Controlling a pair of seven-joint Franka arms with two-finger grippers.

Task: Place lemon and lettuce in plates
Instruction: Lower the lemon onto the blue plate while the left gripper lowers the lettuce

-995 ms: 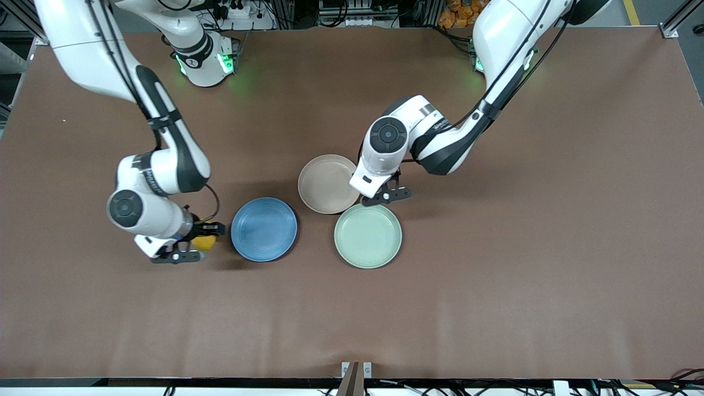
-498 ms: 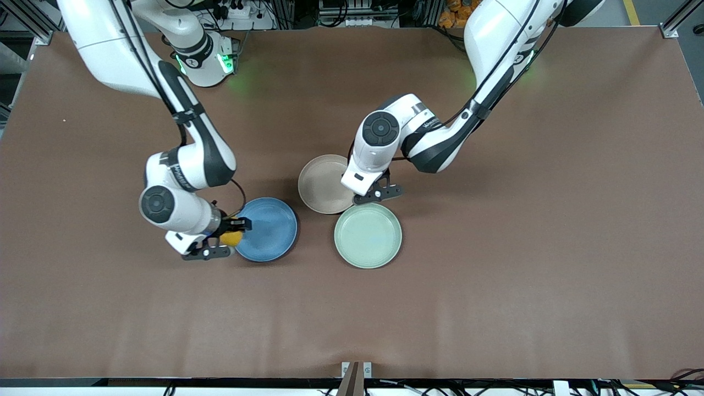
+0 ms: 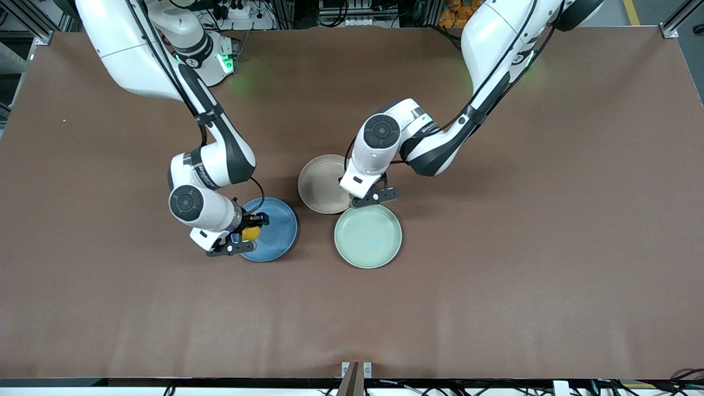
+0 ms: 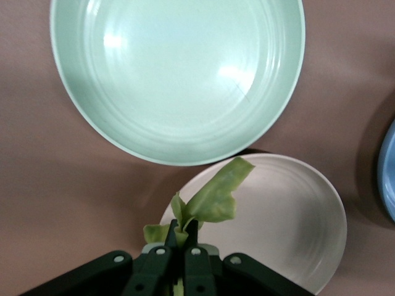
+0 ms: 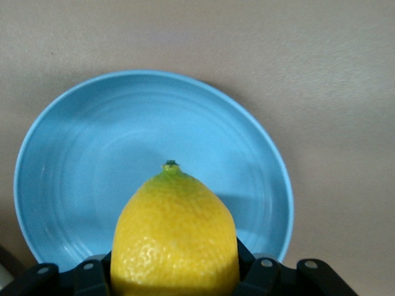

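Right gripper [image 3: 246,234], left of centre in the front view, is over the edge of the blue plate [image 3: 278,228] toward the right arm's end of the bench; its jaws are clamped on the lemon [image 3: 251,233]. Most of the lemon is hidden there by the wrist and fingers; only a small yellow patch shows. In the right wrist view the lemon [image 5: 176,237] fills the lower centre, stem tip toward the plate; its lower part and the finger pads are cut off by the frame edge. Left gripper [image 3: 367,197], centre of the front view, is over the beige-pinkish plate [image 3: 319,184], at the edge nearest the mint-green plate [image 3: 368,236]. Only a small green bit of the lettuce can be made out in the front view, the rest being covered by the wrist and fingers. In the left wrist view the jaws are closed on the stem end of the lettuce [image 4: 213,200], at lower centre; the leaf hangs over the beige-pinkish plate's rim. The gripper body is cut off at the bottom edge. All three plates rest on the brown bench [image 3: 550,247].
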